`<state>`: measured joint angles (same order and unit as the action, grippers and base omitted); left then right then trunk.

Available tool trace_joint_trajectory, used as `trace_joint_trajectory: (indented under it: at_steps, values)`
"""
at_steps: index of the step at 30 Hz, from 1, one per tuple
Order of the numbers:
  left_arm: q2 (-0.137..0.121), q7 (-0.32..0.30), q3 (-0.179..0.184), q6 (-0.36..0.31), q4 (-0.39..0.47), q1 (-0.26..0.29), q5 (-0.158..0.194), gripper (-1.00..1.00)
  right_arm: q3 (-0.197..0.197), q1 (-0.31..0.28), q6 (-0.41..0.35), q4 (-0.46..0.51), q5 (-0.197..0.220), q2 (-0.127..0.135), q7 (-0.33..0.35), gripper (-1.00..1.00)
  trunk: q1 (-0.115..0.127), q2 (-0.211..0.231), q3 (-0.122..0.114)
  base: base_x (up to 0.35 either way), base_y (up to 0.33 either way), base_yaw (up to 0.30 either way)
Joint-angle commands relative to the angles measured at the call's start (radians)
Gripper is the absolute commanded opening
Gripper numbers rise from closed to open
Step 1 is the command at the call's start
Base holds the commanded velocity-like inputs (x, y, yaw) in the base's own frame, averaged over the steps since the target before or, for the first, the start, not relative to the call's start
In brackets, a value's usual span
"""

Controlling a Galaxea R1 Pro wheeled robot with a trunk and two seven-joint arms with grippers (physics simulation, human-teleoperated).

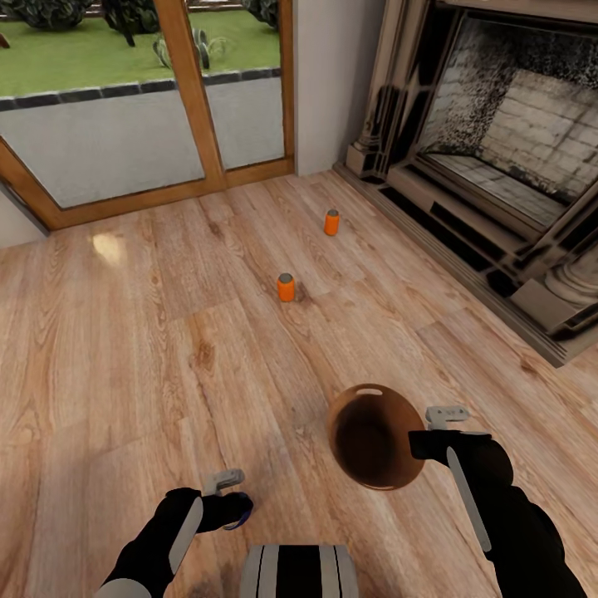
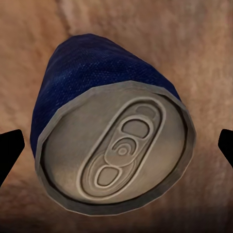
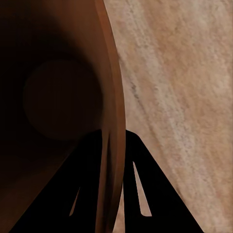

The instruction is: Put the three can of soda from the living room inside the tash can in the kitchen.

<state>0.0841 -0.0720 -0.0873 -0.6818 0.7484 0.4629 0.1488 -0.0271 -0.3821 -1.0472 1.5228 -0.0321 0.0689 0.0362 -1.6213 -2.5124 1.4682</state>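
**Blue can to the bin at our 3 o'clock**

Our left end effector (image 1: 235, 503) pinches the blue soda can (image 2: 109, 124), its axis along the fingers. The copper-brown trash can (image 1: 374, 434), rim clamped by our right end effector (image 1: 442, 425), hangs nearby. Two orange cans (image 1: 286, 287) wait at 12 o'clock on the floor.

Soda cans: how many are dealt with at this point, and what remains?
None looks binned yet: the trash can shows a dark inside with no can visible. In hand: the right gripper pinches the bin's rim, and the blue can sits between the left gripper's fingers. Left: two orange cans stand on the wood floor, then the trip to the kitchen.
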Motion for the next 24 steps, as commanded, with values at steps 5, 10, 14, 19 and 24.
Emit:
trace_joint_trajectory:
  at_steps: [5, 10, 14, 19, 24]
  values:
    - [0.0, 0.0, 0.001, 0.002, 0.0, 0.0, 0.0, 1.0, 0.0, 0.0, 0.0, -0.009, 0.014, -0.001, 0.006, -1.0, -0.003, 0.0, 0.0, 0.0, 0.0, 0.0]
    - [0.0, 0.0, 0.001, 0.003, 0.0, 0.0, 0.0, 1.0, 0.0, 0.0, 0.0, -0.009, 0.014, -0.001, 0.006, -1.0, -0.003, 0.0, 0.0, 0.0, 0.0, 0.0]
    - [0.0, 0.0, 0.001, 0.005, 0.0, 0.0, 0.0, -1.0, 0.0, 0.0, 0.0, -0.009, 0.014, -0.001, 0.006, -1.0, -0.003, 0.0, 0.0, 0.0, 0.0, 0.0]
    - [0.0, -0.002, 0.002, 0.03, 0.0, 0.0, 0.0, -1.0, 0.0, 0.0, 0.0, -0.009, 0.014, -0.001, 0.006, -1.0, -0.003, 0.0, 0.0, 0.0, 0.0, 0.0]
    - [0.0, -0.003, 0.003, 0.045, 0.0, 0.0, 0.0, -1.0, 0.0, 0.0, 0.0, -0.009, 0.014, -0.001, 0.006, -1.0, -0.002, 0.0, -0.004, 0.0, 0.0, 0.0]
